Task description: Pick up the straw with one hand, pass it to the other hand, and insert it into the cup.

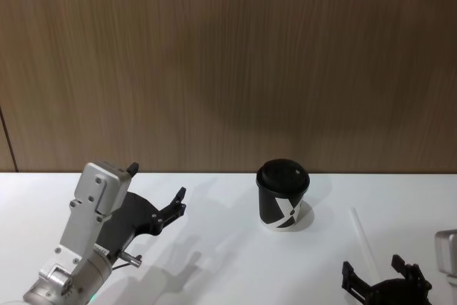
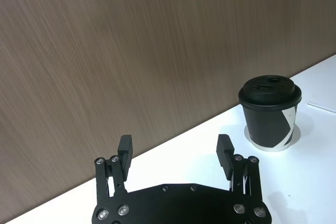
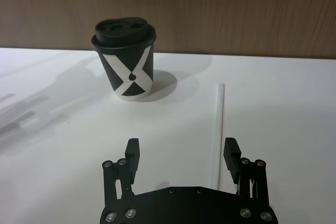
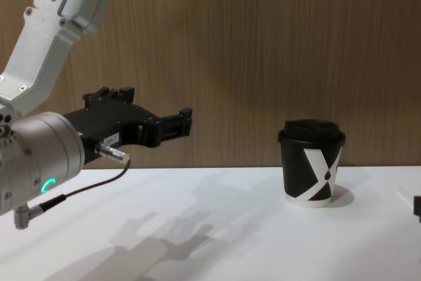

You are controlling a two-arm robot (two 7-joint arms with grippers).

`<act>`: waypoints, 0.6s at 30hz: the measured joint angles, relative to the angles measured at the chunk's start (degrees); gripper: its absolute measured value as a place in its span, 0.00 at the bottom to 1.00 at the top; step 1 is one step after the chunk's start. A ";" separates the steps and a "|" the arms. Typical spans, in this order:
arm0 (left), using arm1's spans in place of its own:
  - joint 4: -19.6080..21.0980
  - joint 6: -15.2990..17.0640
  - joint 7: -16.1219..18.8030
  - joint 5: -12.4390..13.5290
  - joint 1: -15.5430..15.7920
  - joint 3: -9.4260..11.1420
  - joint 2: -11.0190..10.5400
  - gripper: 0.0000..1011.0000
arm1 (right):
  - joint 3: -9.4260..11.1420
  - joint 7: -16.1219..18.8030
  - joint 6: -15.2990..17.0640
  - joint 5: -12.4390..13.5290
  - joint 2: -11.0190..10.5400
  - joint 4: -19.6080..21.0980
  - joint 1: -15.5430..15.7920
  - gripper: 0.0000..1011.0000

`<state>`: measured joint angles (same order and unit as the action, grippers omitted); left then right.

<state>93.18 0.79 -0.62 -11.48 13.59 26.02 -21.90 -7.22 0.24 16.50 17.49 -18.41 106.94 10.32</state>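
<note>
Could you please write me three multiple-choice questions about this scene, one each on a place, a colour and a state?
1. Where is the straw relative to the cup?
A. Standing inside it
B. Flat on the table, to its right
C. Leaning on its left side

2. What colour is the X-shaped mark on the cup?
A. Red
B. Green
C. White

3. How do the jaws of the right gripper stand?
A. Open, holding nothing
B. Shut on the straw
C. Shut on the cup

Answers:
1 B: the straw lies on the white surface to the right of the cup.
2 C: the mark shows white against the cup's black wall.
3 A: the right wrist view shows a wide gap between the jaws, with the straw lying on the table.
</note>
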 joint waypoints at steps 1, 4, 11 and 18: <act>0.00 0.00 0.00 0.00 0.00 0.00 0.00 0.99 | 0.06 0.07 0.60 0.06 -0.05 0.18 0.16 0.99; 0.00 0.00 0.00 0.00 0.00 0.00 0.00 0.99 | 0.12 0.22 1.56 0.10 -0.13 0.41 0.32 0.99; 0.00 0.00 0.00 0.00 0.00 0.00 0.00 0.99 | 0.14 0.49 3.69 0.19 -0.13 0.73 0.42 0.99; 0.00 0.00 0.00 0.00 0.00 0.00 0.00 0.99 | 0.40 0.60 5.61 0.67 0.54 0.94 0.44 0.99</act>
<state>93.18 0.79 -0.63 -11.48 13.59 26.02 -21.90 -6.82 0.84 22.11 18.16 -17.87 107.88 10.76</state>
